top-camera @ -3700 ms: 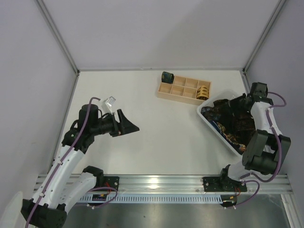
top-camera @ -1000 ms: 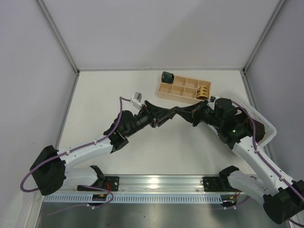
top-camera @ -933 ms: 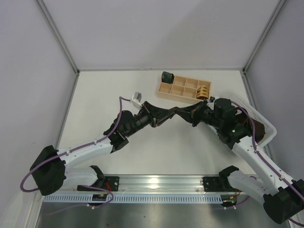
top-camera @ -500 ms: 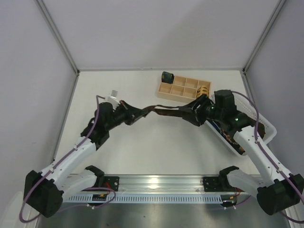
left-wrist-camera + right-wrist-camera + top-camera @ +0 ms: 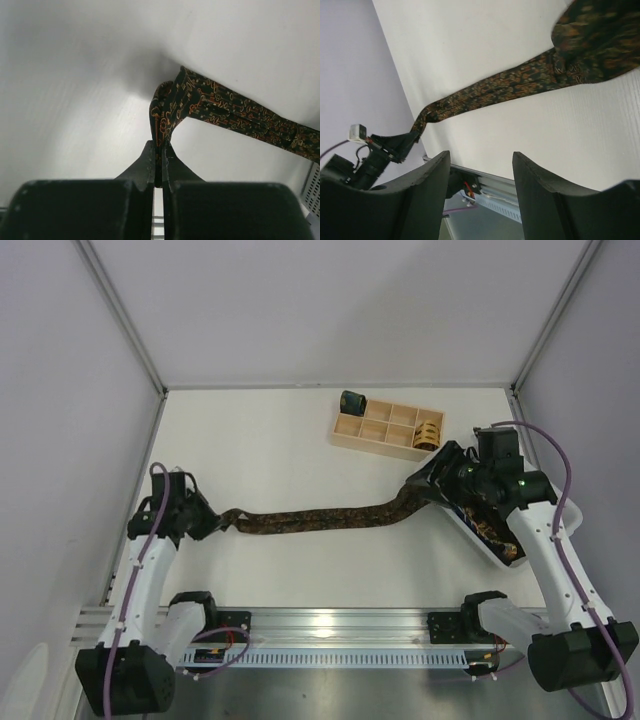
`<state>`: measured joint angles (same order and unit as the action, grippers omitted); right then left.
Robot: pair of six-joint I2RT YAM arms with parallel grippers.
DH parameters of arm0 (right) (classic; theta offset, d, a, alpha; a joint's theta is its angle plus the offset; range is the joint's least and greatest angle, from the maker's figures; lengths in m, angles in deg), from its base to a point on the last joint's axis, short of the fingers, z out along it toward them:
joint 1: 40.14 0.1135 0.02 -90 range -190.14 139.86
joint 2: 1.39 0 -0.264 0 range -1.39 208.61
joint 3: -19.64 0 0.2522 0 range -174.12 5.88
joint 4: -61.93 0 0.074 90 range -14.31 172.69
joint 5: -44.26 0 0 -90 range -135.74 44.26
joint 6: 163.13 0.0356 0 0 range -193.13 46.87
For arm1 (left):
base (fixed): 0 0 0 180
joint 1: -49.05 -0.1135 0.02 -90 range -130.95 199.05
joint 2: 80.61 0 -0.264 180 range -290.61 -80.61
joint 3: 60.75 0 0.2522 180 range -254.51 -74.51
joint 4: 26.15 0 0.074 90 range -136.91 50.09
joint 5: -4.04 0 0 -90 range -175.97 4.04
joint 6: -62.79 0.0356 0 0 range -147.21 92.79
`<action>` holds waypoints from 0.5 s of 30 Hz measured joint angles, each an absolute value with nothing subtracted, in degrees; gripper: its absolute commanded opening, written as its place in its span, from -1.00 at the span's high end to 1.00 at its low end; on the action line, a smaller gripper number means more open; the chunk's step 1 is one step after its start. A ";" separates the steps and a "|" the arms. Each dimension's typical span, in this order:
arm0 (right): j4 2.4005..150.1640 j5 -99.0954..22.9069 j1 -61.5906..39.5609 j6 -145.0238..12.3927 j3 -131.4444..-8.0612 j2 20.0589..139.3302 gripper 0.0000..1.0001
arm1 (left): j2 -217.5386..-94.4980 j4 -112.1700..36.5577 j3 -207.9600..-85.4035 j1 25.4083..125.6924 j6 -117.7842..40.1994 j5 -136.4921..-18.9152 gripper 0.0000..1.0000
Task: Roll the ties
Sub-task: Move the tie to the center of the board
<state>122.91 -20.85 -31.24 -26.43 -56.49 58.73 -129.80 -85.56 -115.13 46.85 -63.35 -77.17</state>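
Observation:
A long dark tie (image 5: pixel 320 518) with a tan mottled pattern lies stretched across the table. My left gripper (image 5: pixel 218 525) is shut on its narrow end, and the left wrist view shows the folded fabric (image 5: pixel 167 107) pinched at my left gripper (image 5: pixel 161 146). The tie's wide end (image 5: pixel 592 45) rests by the white basket (image 5: pixel 560 508). Just above that end, my right gripper (image 5: pixel 432 478) is open and holds nothing (image 5: pixel 481 159). Two rolled ties are at the wooden tray (image 5: pixel 372 438): a dark green coil (image 5: pixel 352 401) and a tan-gold coil (image 5: pixel 428 431).
More dark ties (image 5: pixel 488 528) are heaped in the basket at the right. The tray stands at the back, beyond the stretched tie. Grey walls enclose the table at the left, back and right. A metal rail (image 5: pixel 340 625) runs along the near edge.
My left gripper shut on the tie's narrow end and pulled it far left, laying the tie out flat. My right gripper opened, let the tie go and drew back toward the basket.

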 measured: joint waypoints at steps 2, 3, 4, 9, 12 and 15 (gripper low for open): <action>123.00 -20.94 -30.58 -27.79 -55.68 58.78 -0.16 | -131.79 -86.91 -116.07 43.88 -61.63 -78.37 0.99; 123.21 -21.20 -30.03 -28.40 -55.22 58.99 -0.16 | -133.04 -87.48 -116.71 41.65 -60.86 -78.87 0.99; 123.56 -21.44 -29.57 -28.90 -54.96 59.23 -0.16 | -134.24 -87.79 -117.28 38.70 -59.92 -78.94 0.99; 124.48 -23.08 -27.24 -31.77 -54.65 62.67 -0.14 | -139.53 -87.11 -119.68 27.47 -55.97 -77.82 0.96; 124.24 -25.14 -25.42 -33.23 -54.67 65.22 -0.11 | -145.58 -85.62 -121.19 24.76 -53.87 -75.13 0.99; 122.95 -27.56 -22.97 -33.89 -54.80 68.81 -0.05 | -151.02 -84.12 -121.47 23.95 -52.16 -72.75 0.93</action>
<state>122.95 -27.56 -22.97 -33.89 -54.80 68.81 -151.02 -84.12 -121.47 23.95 -52.16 -72.75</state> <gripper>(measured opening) 0.549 0.034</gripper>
